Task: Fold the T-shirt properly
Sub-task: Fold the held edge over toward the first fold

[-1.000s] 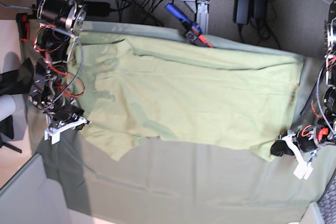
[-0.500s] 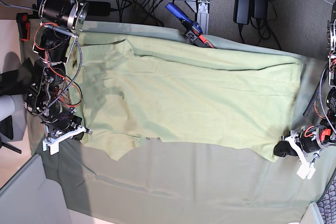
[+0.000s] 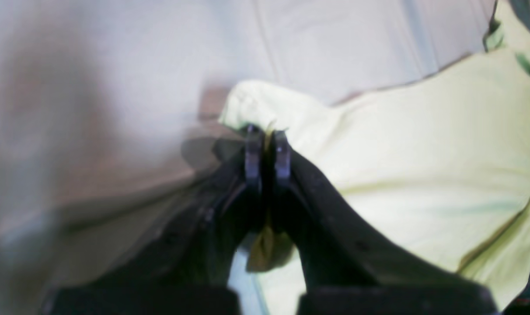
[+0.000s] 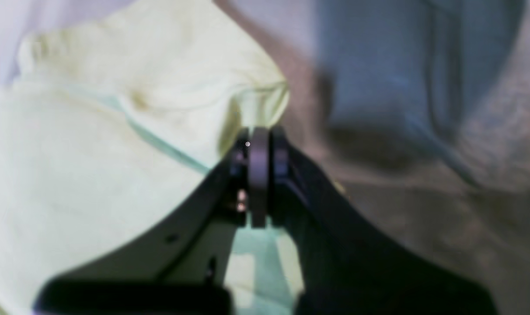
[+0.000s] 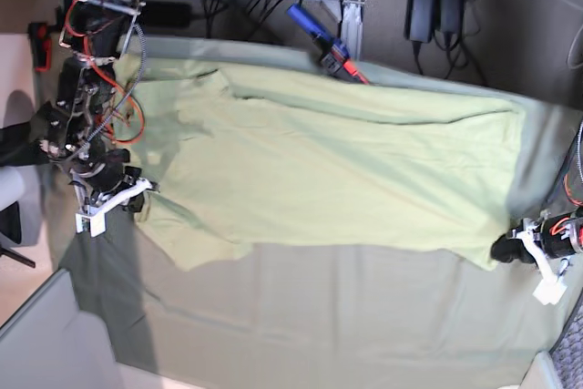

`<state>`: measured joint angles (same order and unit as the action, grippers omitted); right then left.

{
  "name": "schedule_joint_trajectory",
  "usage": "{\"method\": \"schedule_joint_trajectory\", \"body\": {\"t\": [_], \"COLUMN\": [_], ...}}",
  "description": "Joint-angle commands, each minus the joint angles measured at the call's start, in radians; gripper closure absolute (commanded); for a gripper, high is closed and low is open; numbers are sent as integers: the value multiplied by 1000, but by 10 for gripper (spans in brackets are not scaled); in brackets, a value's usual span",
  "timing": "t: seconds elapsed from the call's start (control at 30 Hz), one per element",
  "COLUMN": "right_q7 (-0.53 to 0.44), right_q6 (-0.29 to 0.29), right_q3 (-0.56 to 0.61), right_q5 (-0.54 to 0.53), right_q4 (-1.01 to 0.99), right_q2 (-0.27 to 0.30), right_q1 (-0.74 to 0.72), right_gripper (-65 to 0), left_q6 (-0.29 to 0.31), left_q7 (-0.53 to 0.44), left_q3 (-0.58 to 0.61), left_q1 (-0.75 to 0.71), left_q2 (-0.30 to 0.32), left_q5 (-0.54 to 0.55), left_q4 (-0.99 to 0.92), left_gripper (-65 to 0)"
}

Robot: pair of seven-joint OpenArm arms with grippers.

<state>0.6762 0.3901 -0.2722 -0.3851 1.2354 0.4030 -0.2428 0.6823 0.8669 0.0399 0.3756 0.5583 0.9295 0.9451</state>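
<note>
The left gripper [image 3: 265, 133] is seen in its wrist view with both black fingers [image 3: 252, 153] pressed together; a thin fold of pale yellow-green cloth is pinched between them, and more of the cloth is bunched below the pads. The fold belongs to a corner of the T-shirt [image 3: 422, 175], which is spread away to the right of the gripper in that view. In the base view this gripper [image 5: 503, 250] is placed at the right side, at the shirt's lower right corner.

The right gripper [image 4: 259, 146] is likewise closed, its fingers [image 4: 279, 153] brought together on the edge of the T-shirt [image 4: 94, 175] just below a rumpled, hemmed corner. In the base view it [image 5: 137, 199] is found at the left side, at the shirt's left edge, with red wiring looped along the arm above it.

The T-shirt [image 5: 346, 179] is stretched lengthwise between the two grippers, with its near edge held up and its far part on the grey-green table cloth [image 5: 319, 325], in the upper half of the covered surface. A bare band of cloth is left along the lower edge. Beyond the far edge of the table, cables and power adapters [image 5: 433, 2] are seen on the floor.
</note>
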Motion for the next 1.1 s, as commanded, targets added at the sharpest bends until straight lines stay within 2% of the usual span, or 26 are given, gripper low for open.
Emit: {"method": "schedule_joint_trajectory", "body": {"t": [0.0,0.13,0.3,0.5,0.8,1.07], "right_q7": [-11,29,51,63,65,76], "right_q6": [26,26,26,26,31,33], "right_q3": [-8,-15,-53,-114,-236,-246], "right_q5": [-22,-94,-132,-150,-184,-199], "right_q4": [39,100,157,201,222,221], "right_q2": [37,85,112,115,114,103], "right_q1": [-7,42,108,186,296,341], "right_gripper": [0,0,0,0,0,0], "left_q6": [16,16,16,16,16,16], "left_q7": [-15,11,21,33,28,28], "left_q3": [-6,-6,-6,-6,-7,-6], "left_q1": [15,-45,-142,-230,-311,-349], "left_q2": [35,79,106,107,107,106], "left_q5": [19,47,58,53,37,29], "left_q4": [37,144,295,396,405,405], "left_gripper": [0,0,0,0,0,0]}}
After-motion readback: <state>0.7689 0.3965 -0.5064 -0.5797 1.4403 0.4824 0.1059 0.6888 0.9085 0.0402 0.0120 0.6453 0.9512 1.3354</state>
